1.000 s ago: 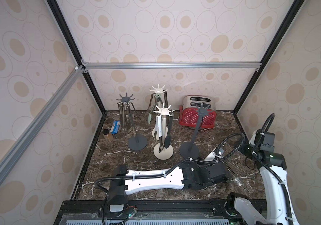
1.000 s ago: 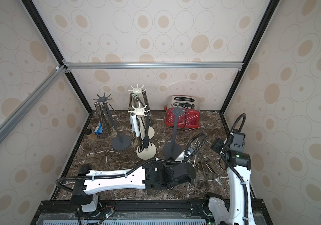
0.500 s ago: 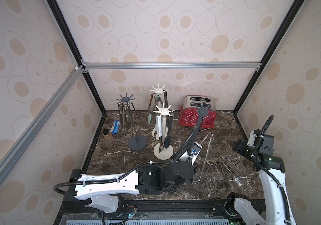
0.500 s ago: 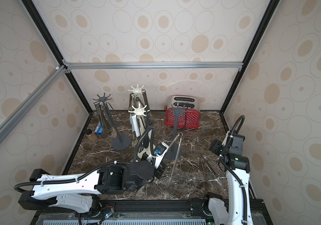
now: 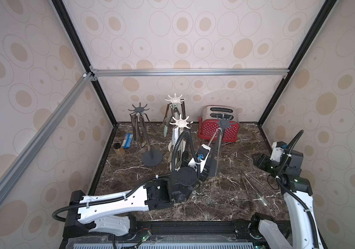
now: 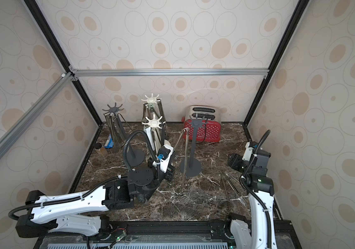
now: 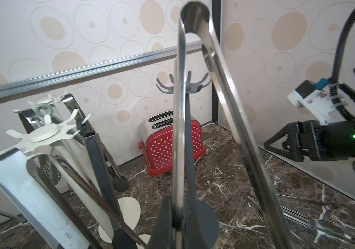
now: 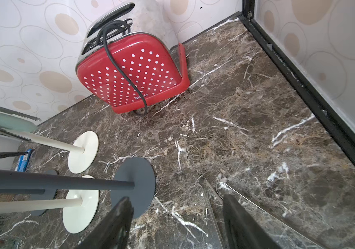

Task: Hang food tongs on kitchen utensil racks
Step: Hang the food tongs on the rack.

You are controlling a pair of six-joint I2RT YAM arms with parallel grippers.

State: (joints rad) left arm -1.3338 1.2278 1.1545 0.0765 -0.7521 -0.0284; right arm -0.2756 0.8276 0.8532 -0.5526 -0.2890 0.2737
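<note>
one dark rack [image 6: 193,146] stands directly in front of the toaster [image 5: 210,131], its star crown overlapping the red dotted face in both top views. two cream racks [image 5: 181,123] stand to the left arm's side of the toaster, one nearer the back wall than the other, and another dark one, the far rack [image 5: 139,110], stands farther from the toaster on that same side; hung tongs [image 5: 139,133] dangle from the crowns of these three. the left gripper [image 7: 177,220] sits high between the cream racks and the dark rack, its jaws pressed together on one leg of steel tongs [image 7: 178,107]. these tongs point hinge end up, the hinge just beside the dark rack's crown in front of the toaster, the free leg splayed out and hanging clear; whether the hinge touches a hook i cannot tell. the right gripper [image 8: 176,200] hovers well apart from the toaster, toward the right arm's side wall, jaws spread wide and holding nothing, over loose tongs [image 8: 223,187] lying flat on the marble [image 8: 247,107]
</note>
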